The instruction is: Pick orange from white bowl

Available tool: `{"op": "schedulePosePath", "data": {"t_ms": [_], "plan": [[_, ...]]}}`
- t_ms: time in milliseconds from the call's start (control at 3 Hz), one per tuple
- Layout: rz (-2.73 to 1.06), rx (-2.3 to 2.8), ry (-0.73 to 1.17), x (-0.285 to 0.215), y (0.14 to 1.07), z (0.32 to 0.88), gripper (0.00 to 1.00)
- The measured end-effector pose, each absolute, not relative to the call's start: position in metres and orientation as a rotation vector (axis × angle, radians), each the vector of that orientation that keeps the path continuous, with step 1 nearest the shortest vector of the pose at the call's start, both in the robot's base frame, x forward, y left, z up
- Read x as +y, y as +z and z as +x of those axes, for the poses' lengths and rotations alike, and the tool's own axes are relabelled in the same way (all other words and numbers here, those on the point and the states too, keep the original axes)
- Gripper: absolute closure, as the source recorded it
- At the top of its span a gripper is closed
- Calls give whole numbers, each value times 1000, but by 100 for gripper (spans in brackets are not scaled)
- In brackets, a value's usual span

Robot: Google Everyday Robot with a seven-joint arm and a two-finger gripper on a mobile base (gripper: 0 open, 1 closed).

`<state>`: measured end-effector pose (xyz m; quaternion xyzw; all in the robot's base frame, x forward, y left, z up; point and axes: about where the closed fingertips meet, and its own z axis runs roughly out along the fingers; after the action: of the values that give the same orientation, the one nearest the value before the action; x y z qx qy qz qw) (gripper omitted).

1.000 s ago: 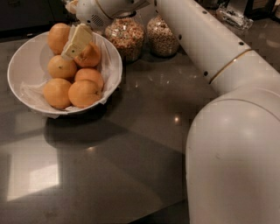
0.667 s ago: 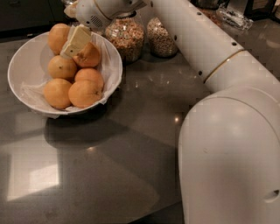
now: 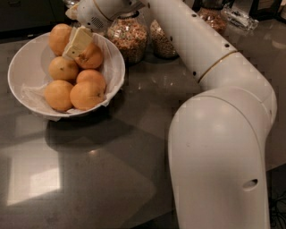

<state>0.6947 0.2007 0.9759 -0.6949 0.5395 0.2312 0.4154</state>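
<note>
**Gripper** (image 3: 74, 46): at the back of the white bowl (image 3: 18, 57), low among the fruit. Its cream tip lies slantwise across the upper left of the orange (image 3: 93, 59). Whether it is apart or clamped cannot be told, as the wrist housing covers its upper part.

**Orange:** inside the bowl, in the rear right of the pile and partly covered by the gripper. It touches the neighbouring oranges in front and to the left.

**Other oranges:** five, one at rear left (image 3: 59, 38), one in the middle (image 3: 61, 68), one right of that (image 3: 91, 78) and two at the front (image 3: 57, 95) (image 3: 86, 95).

**Paper lining** (image 3: 30, 93): crinkled, and it spills over the front rim.

**Edges and room:** the bowl's right rim stands near the first glass jar (image 3: 130, 39), with a second jar (image 3: 161, 43) just beside that one. A broad stretch of dark counter (image 3: 111, 152) lies bare in front of the bowl. The counter's front edge shows at the lower right, beside the arm.

**Hidden or cut off:**
- The arm (image 3: 210, 62) crosses over the jar tops.
- The arm's large lower link (image 3: 219, 161) blocks the right side of the counter.
- A further jar (image 3: 213, 12) and a clear object (image 3: 239, 19) are cropped at the top edge, and their contents are hard to make out.
</note>
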Motion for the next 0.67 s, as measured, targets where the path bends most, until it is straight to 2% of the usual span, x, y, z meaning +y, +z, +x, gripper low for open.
{"op": "schedulePosePath", "data": {"t_ms": [333,667], "plan": [[-1779,1361,599,217,964,711,22],[-1787,1361,610,222,961,713,24]]}}
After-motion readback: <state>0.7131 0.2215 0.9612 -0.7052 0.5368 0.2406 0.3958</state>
